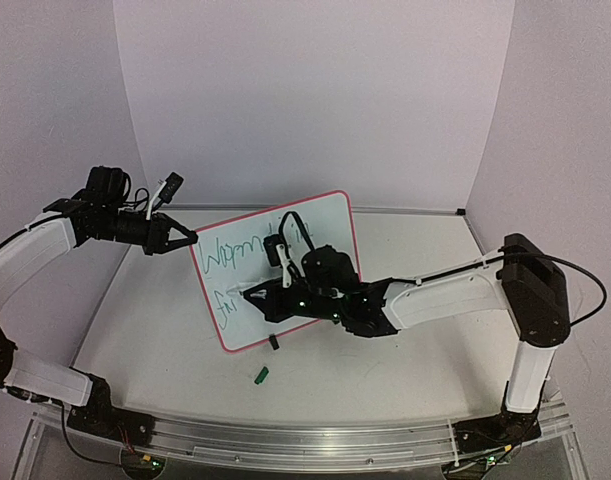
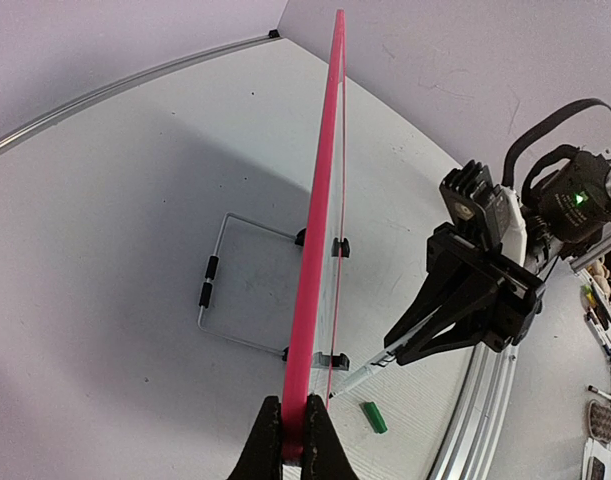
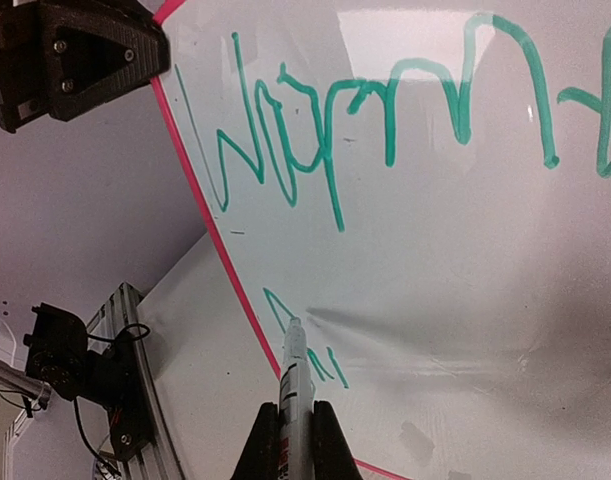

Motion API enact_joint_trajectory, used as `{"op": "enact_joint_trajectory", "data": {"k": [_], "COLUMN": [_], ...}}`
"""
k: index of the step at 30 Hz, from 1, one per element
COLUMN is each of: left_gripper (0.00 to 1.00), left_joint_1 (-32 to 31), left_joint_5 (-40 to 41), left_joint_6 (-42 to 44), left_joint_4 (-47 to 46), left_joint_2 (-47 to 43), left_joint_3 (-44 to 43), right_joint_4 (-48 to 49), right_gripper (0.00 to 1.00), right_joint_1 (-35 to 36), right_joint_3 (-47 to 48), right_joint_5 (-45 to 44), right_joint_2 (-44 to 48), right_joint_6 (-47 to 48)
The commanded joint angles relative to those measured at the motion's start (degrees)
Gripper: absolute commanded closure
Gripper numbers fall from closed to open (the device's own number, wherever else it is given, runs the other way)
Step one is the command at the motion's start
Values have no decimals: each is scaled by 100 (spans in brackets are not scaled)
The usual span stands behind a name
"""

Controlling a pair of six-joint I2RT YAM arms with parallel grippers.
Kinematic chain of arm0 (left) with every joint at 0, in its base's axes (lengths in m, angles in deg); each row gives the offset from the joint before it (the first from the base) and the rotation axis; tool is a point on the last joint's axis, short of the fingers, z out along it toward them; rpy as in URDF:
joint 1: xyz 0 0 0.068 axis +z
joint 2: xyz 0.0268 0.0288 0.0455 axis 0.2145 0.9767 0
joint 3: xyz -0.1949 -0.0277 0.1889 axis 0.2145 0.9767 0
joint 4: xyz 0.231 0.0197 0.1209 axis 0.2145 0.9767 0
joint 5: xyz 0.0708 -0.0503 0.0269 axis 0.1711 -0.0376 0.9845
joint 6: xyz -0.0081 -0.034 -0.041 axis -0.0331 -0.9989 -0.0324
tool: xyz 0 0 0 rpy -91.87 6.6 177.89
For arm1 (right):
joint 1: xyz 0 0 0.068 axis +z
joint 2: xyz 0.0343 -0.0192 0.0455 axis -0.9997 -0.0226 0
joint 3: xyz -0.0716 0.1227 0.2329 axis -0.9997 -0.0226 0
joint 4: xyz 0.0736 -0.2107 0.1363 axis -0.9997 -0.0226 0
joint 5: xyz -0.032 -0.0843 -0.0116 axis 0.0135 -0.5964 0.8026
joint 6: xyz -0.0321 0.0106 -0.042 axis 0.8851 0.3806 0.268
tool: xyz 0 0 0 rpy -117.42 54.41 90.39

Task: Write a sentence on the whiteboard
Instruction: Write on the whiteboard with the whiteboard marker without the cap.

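Whiteboard [image 1: 325,225], centre frame, standing; left claw [image 2: 292,415] clamped on its pink edge. Right claw [image 3: 292,430] clamped on marker [image 3: 293,370], tip at lower line of green sentence [image 3: 390,120].

A white tabletop [image 1: 415,370] fills the scene, seen from above. A small green cap [image 1: 262,376] lies flat on it at about 7 o'clock from the centre, toward the near edge, touching nothing else. A ridged metal rail [image 1: 315,440] runs along the 6 o'clock edge. Plain pale lilac walls [image 1: 315,90] close in the 9, 12 and 3 o'clock sides, and a thin metal strip [image 1: 405,209] edges the far seam.
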Motion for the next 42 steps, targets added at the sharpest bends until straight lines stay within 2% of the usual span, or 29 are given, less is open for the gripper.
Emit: {"op": "enact_joint_trajectory", "data": {"k": [1, 10, 20, 42], "left_gripper": [100, 100, 100, 100], "left_joint_1": [-223, -234, -240, -268], "left_joint_5": [163, 175, 175, 194], "left_joint_6": [113, 116, 116, 118], "left_joint_4": [363, 363, 365, 365], "left_joint_2": [211, 212, 222, 251], "left_joint_3": [25, 24, 23, 19], "right_joint_4": [-79, -90, 347, -120], "right_gripper": [100, 100, 100, 100], "right_joint_1": [-25, -26, -25, -83], "right_joint_3": [204, 149, -438, -241], "right_joint_5": [-199, -414, -85, -543], "right_joint_2": [-134, -110, 414, 27], "right_joint_6": [-18, -57, 186, -1]}}
